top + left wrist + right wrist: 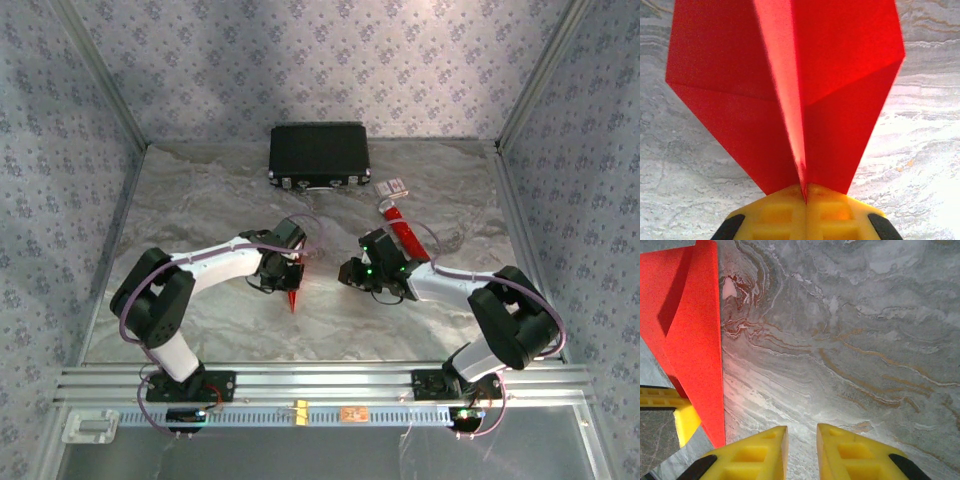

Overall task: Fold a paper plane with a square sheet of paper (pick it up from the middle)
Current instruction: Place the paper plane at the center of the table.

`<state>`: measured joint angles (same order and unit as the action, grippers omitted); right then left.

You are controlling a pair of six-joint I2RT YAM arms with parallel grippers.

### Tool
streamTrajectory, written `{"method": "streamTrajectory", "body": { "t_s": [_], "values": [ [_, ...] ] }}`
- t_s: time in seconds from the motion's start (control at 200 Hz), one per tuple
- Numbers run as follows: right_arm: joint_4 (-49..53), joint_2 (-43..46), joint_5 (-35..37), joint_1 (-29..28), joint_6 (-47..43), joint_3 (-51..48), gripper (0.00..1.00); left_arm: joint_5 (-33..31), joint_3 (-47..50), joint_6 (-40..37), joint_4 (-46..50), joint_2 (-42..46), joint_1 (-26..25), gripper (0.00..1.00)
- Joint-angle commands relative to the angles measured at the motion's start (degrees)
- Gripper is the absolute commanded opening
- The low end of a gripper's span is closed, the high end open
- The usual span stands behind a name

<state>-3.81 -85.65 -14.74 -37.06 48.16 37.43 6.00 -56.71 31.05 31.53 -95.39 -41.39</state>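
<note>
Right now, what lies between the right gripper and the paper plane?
The stretch is bare marbled table: in the top view nothing lies between the right gripper and the paper plane. The right wrist view agrees.

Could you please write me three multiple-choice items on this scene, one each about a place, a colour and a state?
1. Where does the black case lie?
A. at the far edge of the table
B. between the arm bases
C. in the near left corner

2. What colour are the gripper fingers?
A. blue
B. yellow
C. white

3. How is the left gripper?
A. open and empty
B. shut on a white card
C. shut on the red paper plane

Answers:
1 A, the top view shows the case at the far edge.
2 B, both wrist views show yellow fingers.
3 C, its fingers press together on the plane's centre crease.
</note>
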Motion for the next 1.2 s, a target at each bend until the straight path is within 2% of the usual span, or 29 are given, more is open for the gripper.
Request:
{"method": "streamTrajectory", "body": {
  "t_s": [0.0,0.35,0.74,1.194],
  "values": [
    [1.0,0.7,0.5,-0.2,-0.9,0.1,0.23,0.9,-2.1,-0.5,1.5,-1.1,-0.4,0.06],
    [0.5,0.0,-0.8,-0.1,-1.0,0.1,0.24,1.3,-4.9,-1.0,3.4,-3.5,-0.8,0.13],
    [0.7,0.0,-1.4,0.0,-1.3,0.1,0.24,0.9,-5.8,-1.1,3.6,-5.3,-2.2,0.16],
    [0.9,0.5,-1.3,0.4,-1.4,-0.3,0.24,-3.8,-8.1,-2.0,5.8,-8.5,-4.2,0.17]
  ]
}}
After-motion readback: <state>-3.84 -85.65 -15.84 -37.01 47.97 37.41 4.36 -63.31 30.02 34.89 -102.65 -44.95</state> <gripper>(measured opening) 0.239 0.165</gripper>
